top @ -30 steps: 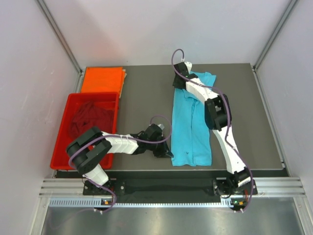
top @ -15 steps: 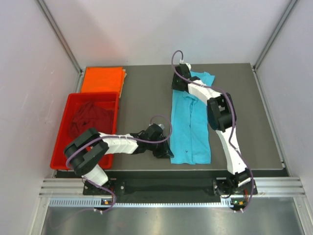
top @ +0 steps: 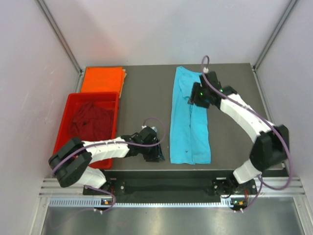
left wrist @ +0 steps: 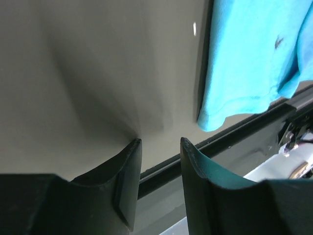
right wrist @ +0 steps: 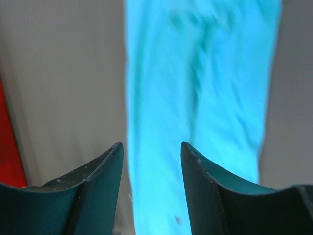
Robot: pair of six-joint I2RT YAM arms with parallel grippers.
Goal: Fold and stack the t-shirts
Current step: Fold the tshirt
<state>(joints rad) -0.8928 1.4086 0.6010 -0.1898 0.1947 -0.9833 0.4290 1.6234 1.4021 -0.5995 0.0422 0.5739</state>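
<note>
The turquoise t-shirt [top: 188,128] lies folded lengthwise into a long strip down the middle of the table. My right gripper [top: 195,96] hovers over its far half, open, with only the cloth [right wrist: 205,88] below the fingers [right wrist: 151,147]. My left gripper [top: 156,154] is low at the near table edge, just left of the shirt's near corner [left wrist: 220,115]; it is open [left wrist: 160,142] and holds nothing. The orange t-shirt [top: 102,79] lies folded flat at the far left. The maroon t-shirt [top: 90,122] is crumpled inside the red tray [top: 61,138].
The red tray sits at the table's left side, its edge showing in the right wrist view [right wrist: 7,147]. A black rail [left wrist: 244,134] runs along the near table edge beside my left gripper. Bare grey table [top: 144,103] separates the tray from the turquoise shirt.
Both grippers have opened and let go of the turquoise shirt. The right arm swung from the shirt's far left corner to its right side. The left gripper drew slightly left of the near corner.
</note>
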